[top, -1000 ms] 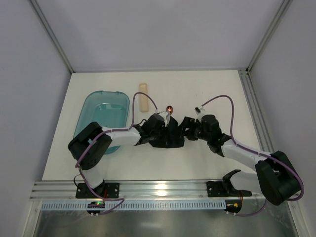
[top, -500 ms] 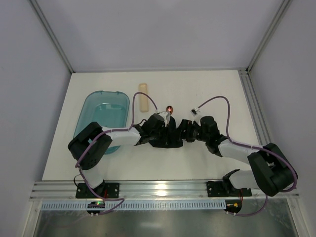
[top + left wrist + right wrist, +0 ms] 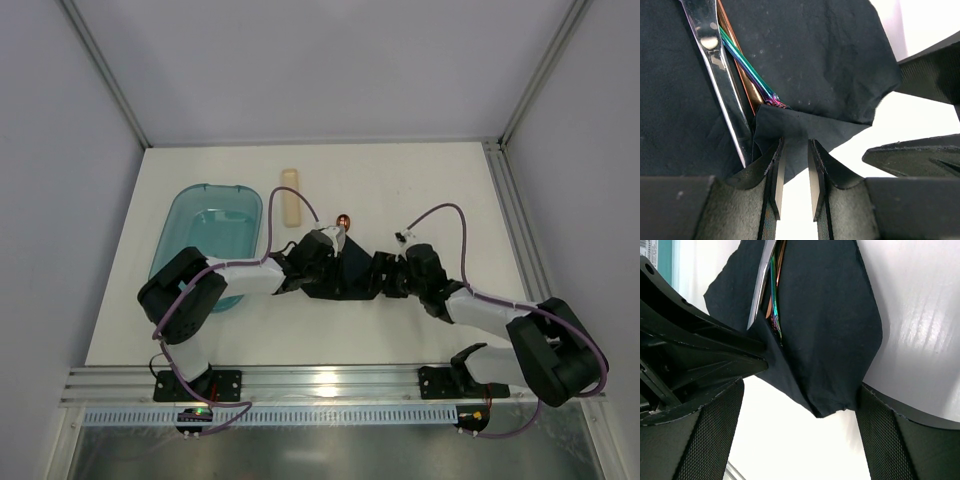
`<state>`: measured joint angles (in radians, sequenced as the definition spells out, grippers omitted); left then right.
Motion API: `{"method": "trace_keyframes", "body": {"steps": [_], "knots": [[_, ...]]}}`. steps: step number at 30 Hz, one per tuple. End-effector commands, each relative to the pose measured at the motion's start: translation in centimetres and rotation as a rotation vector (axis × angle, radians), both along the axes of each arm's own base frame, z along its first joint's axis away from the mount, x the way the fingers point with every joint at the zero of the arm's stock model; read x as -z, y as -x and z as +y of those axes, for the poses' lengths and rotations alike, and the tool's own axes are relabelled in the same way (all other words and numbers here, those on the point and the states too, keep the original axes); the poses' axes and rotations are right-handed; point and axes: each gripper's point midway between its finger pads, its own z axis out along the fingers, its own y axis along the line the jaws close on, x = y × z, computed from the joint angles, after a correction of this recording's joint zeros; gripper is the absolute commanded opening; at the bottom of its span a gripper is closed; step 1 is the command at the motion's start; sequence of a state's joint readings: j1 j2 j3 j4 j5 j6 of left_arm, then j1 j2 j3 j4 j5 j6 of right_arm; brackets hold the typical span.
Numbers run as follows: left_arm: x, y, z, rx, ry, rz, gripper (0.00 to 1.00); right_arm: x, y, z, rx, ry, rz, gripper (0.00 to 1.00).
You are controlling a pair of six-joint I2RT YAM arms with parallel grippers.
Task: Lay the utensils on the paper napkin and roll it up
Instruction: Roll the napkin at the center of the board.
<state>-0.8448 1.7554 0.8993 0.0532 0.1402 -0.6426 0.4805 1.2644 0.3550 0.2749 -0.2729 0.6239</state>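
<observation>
The dark navy paper napkin (image 3: 352,282) lies between my two grippers, with the utensils (image 3: 742,70) on it partly under a fold: a silver blade, a copper handle and an iridescent one. A copper spoon bowl (image 3: 344,220) sticks out past its far edge. My left gripper (image 3: 795,150) has its jaws a narrow gap apart, tips at a folded napkin edge (image 3: 790,125). My right gripper (image 3: 800,390) is wide open around the napkin's near corner (image 3: 825,405). In the top view the left gripper (image 3: 330,266) and right gripper (image 3: 383,280) flank the napkin.
A translucent teal tub (image 3: 205,240) stands at the left. A pale wooden stick (image 3: 290,197) lies behind the napkin. An aluminium rail (image 3: 320,385) runs along the near table edge. The left gripper's black body (image 3: 695,350) fills the left of the right wrist view.
My right gripper has moved down at the napkin's right side. The left arm and the spoon bowl have hardly moved.
</observation>
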Motion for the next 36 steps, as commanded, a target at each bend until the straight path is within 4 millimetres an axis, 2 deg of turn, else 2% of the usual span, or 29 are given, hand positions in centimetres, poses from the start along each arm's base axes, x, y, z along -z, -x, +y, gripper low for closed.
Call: {"method": "trace_keyframes", "body": {"steps": [1,4,8,16,19,25,27,31,32,36], "knots": [[-0.8,-0.6,-0.5,0.007,0.005,-0.036,0.29,-0.1,0.0,-0.7,0.022,0.026,-0.013,0.88],[-0.8,-0.6,-0.5,0.006,0.002,-0.035,0.29,-0.4,0.4,-0.8,0.052,-0.006,0.002,0.88],[-0.5,-0.7,-0.5,0.005,-0.004,-0.032,0.29,-1.9,0.7,0.1,0.078,-0.137,-0.006,0.88],[-0.6,-0.7,-0.6,0.008,0.000,-0.033,0.29,-5.0,-0.7,1.4,0.020,-0.212,-0.155,0.89],[-0.6,-0.7,-0.7,0.009,0.004,-0.030,0.29,-4.4,-0.8,1.5,-0.022,-0.169,-0.177,0.89],[-0.6,-0.6,-0.9,0.014,0.010,-0.028,0.29,-1.1,0.3,1.0,-0.077,-0.087,-0.124,0.89],[-0.7,-0.6,-0.9,0.016,0.010,-0.028,0.29,-1.0,0.5,1.0,-0.094,-0.076,-0.138,0.87],[-0.7,-0.7,-1.0,0.018,0.010,-0.028,0.29,-0.8,0.9,0.6,-0.105,-0.050,-0.143,0.77],[-0.7,-0.7,-1.0,0.018,0.008,-0.029,0.29,-0.7,0.9,0.5,-0.106,-0.038,-0.148,0.70],[-0.6,-0.7,-1.1,0.020,0.007,-0.025,0.29,0.0,0.8,-0.1,-0.099,0.004,-0.142,0.54]]}}
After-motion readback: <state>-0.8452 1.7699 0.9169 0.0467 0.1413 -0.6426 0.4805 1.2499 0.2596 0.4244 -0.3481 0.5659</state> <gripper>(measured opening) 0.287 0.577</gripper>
